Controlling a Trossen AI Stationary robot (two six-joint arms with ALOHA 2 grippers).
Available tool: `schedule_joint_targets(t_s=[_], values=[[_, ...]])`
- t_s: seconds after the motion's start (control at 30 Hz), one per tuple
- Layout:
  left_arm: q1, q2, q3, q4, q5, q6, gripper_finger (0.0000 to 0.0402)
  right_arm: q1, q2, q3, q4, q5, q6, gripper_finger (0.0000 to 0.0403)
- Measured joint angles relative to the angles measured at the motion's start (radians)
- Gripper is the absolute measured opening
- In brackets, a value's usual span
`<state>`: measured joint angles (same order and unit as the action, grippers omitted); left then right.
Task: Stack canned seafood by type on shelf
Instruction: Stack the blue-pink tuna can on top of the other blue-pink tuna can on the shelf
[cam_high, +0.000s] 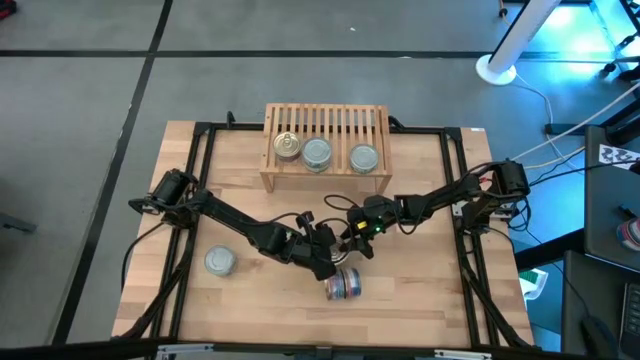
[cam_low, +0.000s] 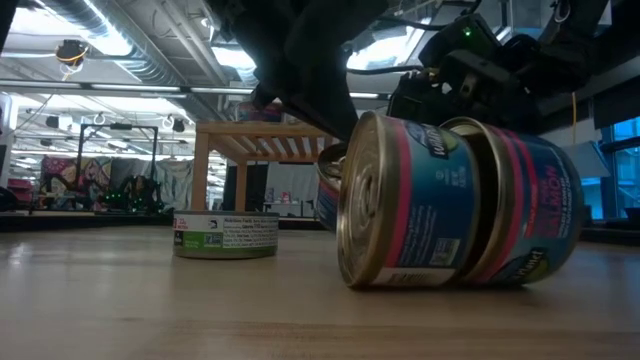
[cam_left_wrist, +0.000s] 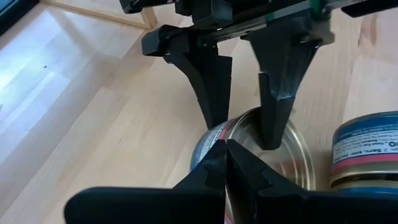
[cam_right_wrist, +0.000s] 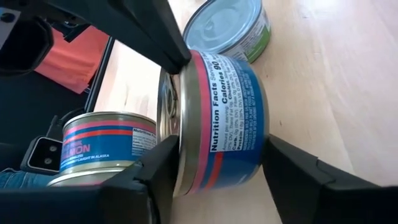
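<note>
A light wooden tabletop (cam_high: 420, 300) with a black frame stands on a grey floor (cam_high: 80, 100) marked with dark lines. A white post base (cam_high: 497, 68) stands beyond the table, with cables trailing nearby under blue light. In the low view, ceiling ducts (cam_low: 130, 40) and bright strip lights (cam_low: 100, 30) run overhead, and cluttered equipment lines the far wall.
</note>
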<state>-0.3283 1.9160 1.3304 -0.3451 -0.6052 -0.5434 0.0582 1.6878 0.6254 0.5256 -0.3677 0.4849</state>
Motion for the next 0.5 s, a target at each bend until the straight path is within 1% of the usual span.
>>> schedule_joint_targets(t_s=[0.13,0.33,0.43,0.5], values=[[0.0,0.0,0.0,0.002,-0.001,0.0,0.0,0.0,0.0,0.0,-0.002,0.001,0.001,0.0179],[0.0,0.0,0.0,-0.001,-0.006,0.008,0.0001,0.0,0.0,0.001,-0.003,0.011,0.009,0.0188],[0.001,0.0,0.0,-0.001,-0.006,0.033,0.0015,0.0,0.0,0.001,-0.002,0.012,0.009,0.0187],[0.002,0.0,0.009,-0.009,-0.006,0.027,0.0034,0.0,0.0,0.001,0.001,0.01,0.009,0.0183]])
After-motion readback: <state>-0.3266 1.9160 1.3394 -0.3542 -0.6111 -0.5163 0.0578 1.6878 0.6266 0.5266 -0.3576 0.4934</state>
